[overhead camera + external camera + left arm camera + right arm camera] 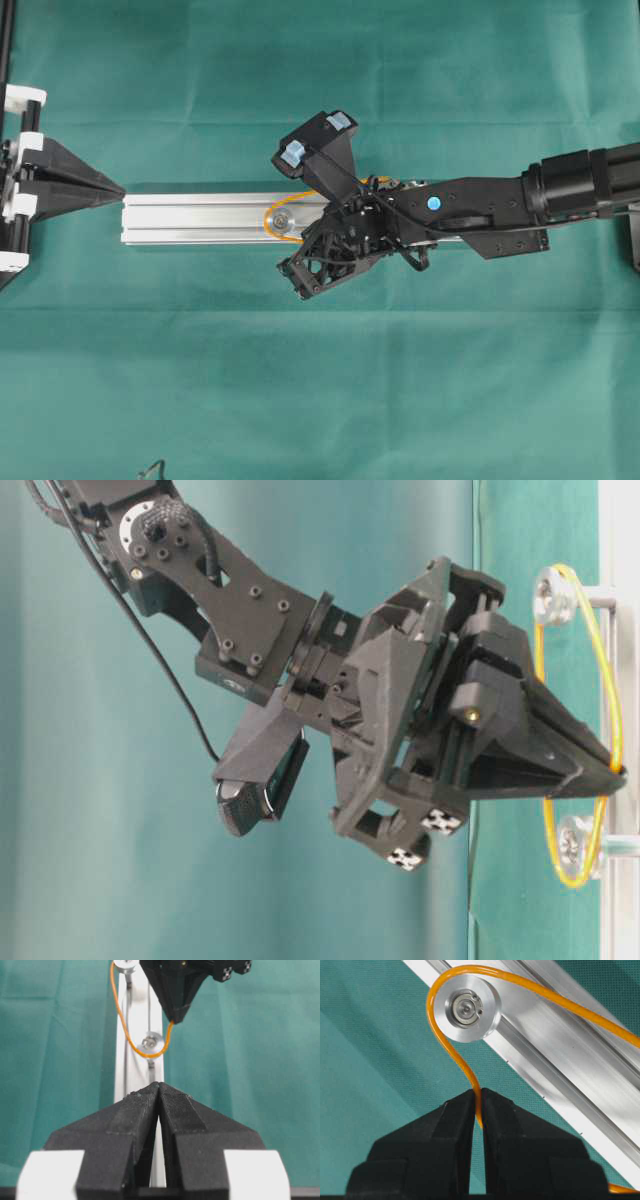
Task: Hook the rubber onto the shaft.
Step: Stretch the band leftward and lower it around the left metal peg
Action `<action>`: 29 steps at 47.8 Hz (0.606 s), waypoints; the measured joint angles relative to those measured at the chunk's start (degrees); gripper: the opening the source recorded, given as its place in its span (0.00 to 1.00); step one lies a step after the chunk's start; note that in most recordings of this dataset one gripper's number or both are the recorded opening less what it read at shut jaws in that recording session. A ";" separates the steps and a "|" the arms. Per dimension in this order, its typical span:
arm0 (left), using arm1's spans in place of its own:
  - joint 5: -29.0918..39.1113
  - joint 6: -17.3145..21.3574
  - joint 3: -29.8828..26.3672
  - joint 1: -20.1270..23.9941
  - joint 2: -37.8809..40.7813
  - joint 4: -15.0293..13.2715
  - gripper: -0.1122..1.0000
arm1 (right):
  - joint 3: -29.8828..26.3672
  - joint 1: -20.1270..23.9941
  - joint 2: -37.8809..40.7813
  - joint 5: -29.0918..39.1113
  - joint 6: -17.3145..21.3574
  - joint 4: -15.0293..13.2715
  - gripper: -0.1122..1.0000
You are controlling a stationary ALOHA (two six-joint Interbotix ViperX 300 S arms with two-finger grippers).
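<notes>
- Right end effector (477, 1105): jaws pressed together on the rubber (451, 1050), pinching the thin orange cord just beside the near shaft (465, 1007).
- Rubber: a closed loop lying along the aluminium rail (200, 218). In the right wrist view it curves around the near shaft's pulley; in the table-level view the loop spans both pulleys, the far shaft (553, 595) at its other end.
- Progress, as a judgement: the loop appears already passed round both shafts, but whether the cord sits fully in each pulley groove cannot be told. What seems left is to seat the pinched stretch and let go.
- Left end effector (159, 1091): jaws pressed together on nothing, held still in the air well above the table, apart from the rubber.
- Edges and room: the rail's long edges run close beside the loop, and the pinched stretch hangs off one edge over the green cloth (320, 380). The bench lies open on both sides of the rail; the left end effector is well above it.
</notes>
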 measured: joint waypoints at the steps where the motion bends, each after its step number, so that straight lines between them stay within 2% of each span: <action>1: 0.09 0.00 0.00 0.00 0.00 -0.09 0.10 | 0.09 0.09 0.00 -0.09 0.00 0.00 0.17; 29: 0.09 0.00 0.00 0.00 0.00 0.00 0.10 | 1.85 -0.26 -0.79 0.00 -0.09 0.00 0.17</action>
